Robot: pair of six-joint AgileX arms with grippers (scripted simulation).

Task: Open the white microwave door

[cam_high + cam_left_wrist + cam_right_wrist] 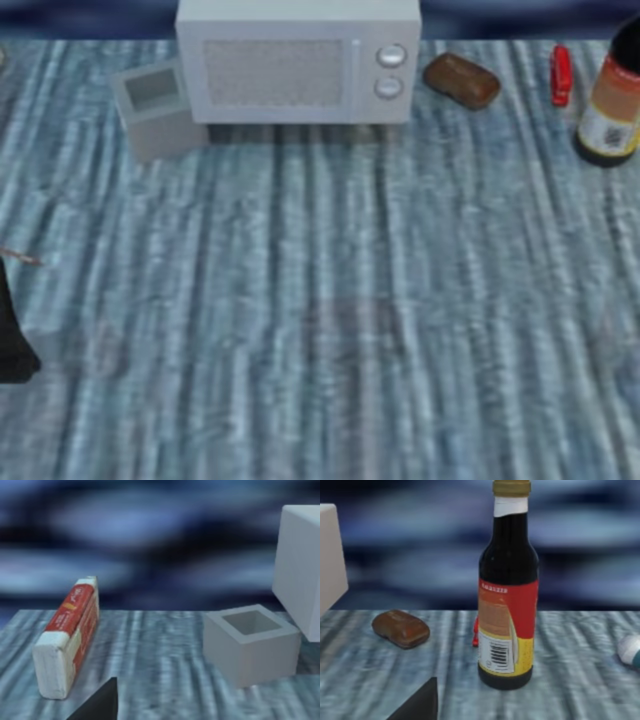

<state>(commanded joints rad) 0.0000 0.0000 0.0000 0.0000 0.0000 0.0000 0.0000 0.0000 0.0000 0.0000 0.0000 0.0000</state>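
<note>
1. The table (330, 330) takes up pretty much the whole top view, covered in a wavy blue-grey streaked pattern.

2. The white microwave (298, 60) sits at the upper middle of the top view, right at the far edge. The white microwave door (272, 73), with its speckled grey mesh window, lies flat against the front, so it's closed. Two round knobs (390, 70) sit one above the other just right of the door. One white side of the microwave also shows in the left wrist view.

3. A dark sauce bottle (612, 100) stands upright at the upper right of the top view, with a red and yellow label and a gold cap. It fills the middle of the right wrist view (508, 595).

4. A small grey box (157, 107) with a little window is just left of the microwave, about touching its lower left corner. In the left wrist view (252, 642) it looks like an open-topped cube.

5. A red and white carton (67, 637) lies on its side in the left wrist view, well apart from the grey box.

6. A brown rounded lump (461, 80) lies just right of the microwave, also in the right wrist view (401, 628).

7. A small red object (561, 74) lies between the brown lump and the bottle.

8. A white and teal thing (630, 650) pokes in at the right edge of the right wrist view, can't tell what it is.

9. Left arm (14, 330): only a dark piece at the left edge of the top view, parked. Can't tell what its claw is doing. The right arm isn't in the top view, and its claw state can't be told either.
</note>
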